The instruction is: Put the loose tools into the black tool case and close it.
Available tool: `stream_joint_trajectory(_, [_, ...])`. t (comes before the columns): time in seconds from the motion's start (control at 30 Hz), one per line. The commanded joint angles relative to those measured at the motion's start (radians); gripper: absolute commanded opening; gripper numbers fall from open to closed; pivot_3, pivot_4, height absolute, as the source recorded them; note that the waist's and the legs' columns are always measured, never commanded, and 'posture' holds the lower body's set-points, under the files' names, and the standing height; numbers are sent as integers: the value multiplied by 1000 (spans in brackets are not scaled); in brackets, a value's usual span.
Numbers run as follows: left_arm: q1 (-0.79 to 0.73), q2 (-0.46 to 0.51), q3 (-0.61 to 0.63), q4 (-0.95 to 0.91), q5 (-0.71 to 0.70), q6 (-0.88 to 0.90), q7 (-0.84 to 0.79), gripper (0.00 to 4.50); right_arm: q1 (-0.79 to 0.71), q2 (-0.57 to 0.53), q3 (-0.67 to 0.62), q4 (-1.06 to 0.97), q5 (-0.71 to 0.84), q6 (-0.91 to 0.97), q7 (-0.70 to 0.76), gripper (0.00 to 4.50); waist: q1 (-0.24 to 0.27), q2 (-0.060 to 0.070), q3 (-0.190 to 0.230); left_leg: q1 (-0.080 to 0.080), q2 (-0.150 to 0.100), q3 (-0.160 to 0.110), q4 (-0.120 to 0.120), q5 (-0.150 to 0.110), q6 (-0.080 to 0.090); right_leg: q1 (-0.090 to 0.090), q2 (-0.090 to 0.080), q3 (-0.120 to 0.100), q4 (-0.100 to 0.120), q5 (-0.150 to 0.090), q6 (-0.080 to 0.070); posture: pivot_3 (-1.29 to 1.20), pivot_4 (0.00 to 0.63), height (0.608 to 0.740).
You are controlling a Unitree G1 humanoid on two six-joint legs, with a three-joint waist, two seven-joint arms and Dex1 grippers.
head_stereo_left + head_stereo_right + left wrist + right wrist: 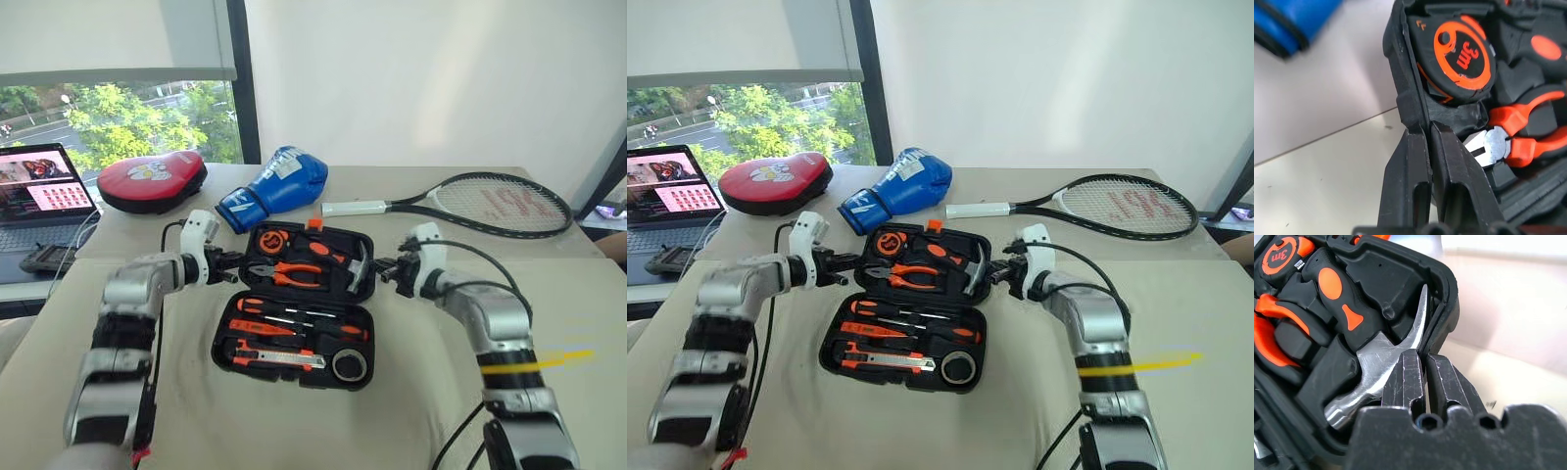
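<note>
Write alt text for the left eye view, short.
An open black tool case lies on a beige table, tools in its slots, with the left gripper and right gripper shut on the far half's two side edges. Behind lie a blue boxing glove, a red pad and a racket.
</note>
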Motion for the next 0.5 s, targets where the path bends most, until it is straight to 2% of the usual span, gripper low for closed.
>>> stream_joint_trajectory(0.03, [62, -41, -19, -253, -31, -198, -13, 91, 5, 16, 22, -188, 19, -191, 39, 0, 5, 0, 0, -1, 0, 0, 2, 0, 0, 0, 0, 0, 0, 0, 0, 0, 150, 740])
stream_joint_trajectory(0.2, [203, 6, -76, -279, 142, -586, 0, 91, 68, -30, 35, -224, -63, -360, 36, 0, 7, 0, 1, 1, 0, 1, 5, 2, 0, 2, 0, 1, 0, 2, -2, 0, 150, 740])
stream_joint_trajectory(0.33, [330, 49, -116, -233, 264, -918, 10, 91, 197, -79, 58, -280, -103, -499, 84, 0, 13, 0, 1, 2, 0, 1, 5, 4, 1, 2, -1, 2, 0, 4, -4, 0, 150, 740])
stream_joint_trajectory(0.5, [422, 107, -110, -142, 306, -1086, 9, 91, 410, -160, 40, -378, -114, -585, 129, 0, 19, 0, 1, 3, 0, 2, 4, 4, 2, 3, -4, 1, 0, 4, -4, 0, 150, 740])
